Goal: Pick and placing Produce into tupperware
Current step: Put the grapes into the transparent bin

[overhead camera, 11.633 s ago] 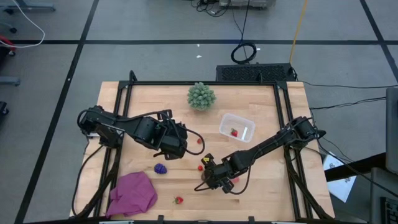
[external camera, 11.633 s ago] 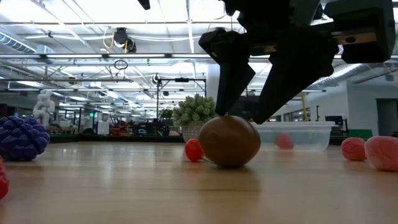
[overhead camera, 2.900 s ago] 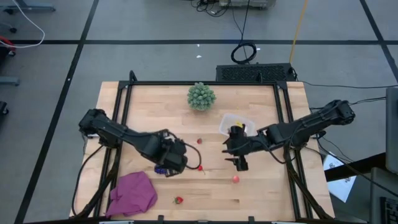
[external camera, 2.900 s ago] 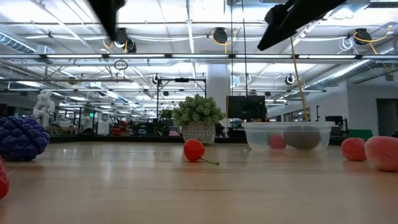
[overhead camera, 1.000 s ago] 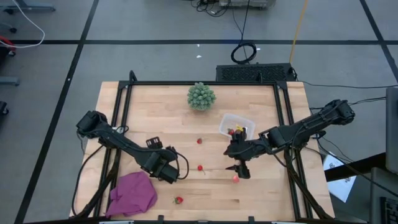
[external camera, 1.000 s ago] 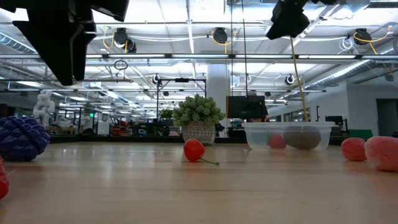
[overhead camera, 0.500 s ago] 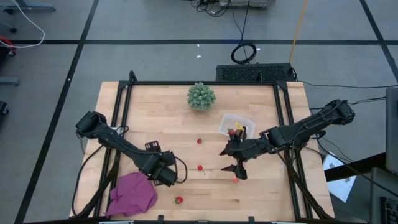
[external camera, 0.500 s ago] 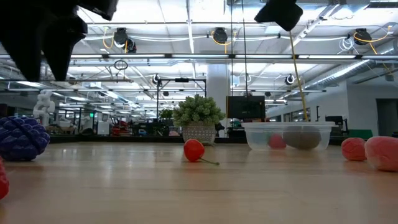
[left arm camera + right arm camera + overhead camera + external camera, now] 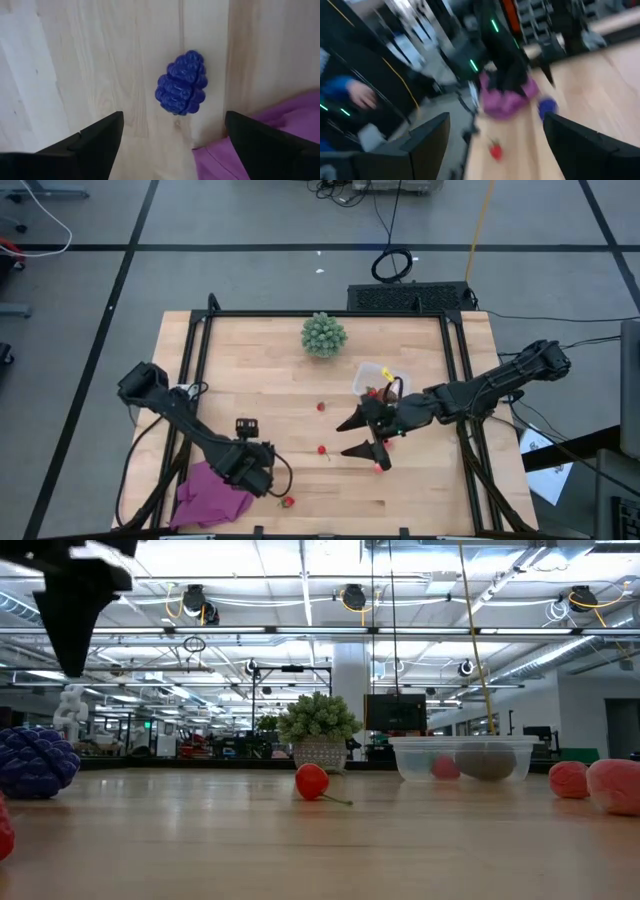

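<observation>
Bare surface all round the purple grape cluster, magenta cloth just beside it, left hand spread wide above

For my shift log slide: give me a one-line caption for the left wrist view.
Left gripper, fingers open, poised over the purple grape cluster lying on the wooden table beside the magenta cloth.

overhead, table-level and two wrist cameras, left wrist and low sharing the purple grape cluster
</observation>
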{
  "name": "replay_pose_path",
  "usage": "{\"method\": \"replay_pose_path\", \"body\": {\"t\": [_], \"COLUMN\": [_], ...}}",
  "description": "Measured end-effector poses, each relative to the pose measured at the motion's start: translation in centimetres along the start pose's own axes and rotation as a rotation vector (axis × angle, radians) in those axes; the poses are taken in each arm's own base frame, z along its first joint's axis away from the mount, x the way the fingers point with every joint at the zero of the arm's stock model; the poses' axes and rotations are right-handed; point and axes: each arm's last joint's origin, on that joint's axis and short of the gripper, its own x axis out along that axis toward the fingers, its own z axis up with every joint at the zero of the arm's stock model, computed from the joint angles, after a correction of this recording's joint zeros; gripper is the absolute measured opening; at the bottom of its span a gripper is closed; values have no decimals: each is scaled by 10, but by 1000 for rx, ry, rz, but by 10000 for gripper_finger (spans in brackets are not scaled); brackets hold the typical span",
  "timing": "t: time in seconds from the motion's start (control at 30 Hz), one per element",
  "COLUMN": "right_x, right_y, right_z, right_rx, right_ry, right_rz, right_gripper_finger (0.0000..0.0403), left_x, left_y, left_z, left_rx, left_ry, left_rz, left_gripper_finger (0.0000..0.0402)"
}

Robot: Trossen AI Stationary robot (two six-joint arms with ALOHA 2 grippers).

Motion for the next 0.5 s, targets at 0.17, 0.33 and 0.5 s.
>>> {"method": "replay_pose_path", "body": {"t": [0.17,0.33,0.5], "right_x": [-1,-2,-2], "right_y": [7,9,9], "right_z": [12,17,17], "right_rx": [9,14,21], "right_ry": [-127,-175,-175], "right_rz": [72,98,96], "right_gripper_finger": [311,311,311], "left_x": [28,40,41], "left_y": [-5,-2,-5], "left_z": [-14,-21,-17], "left_rx": [60,82,141], "left_ry": [43,62,27], "left_rz": [16,64,45], "left_gripper_finger": [349,349,349]}}
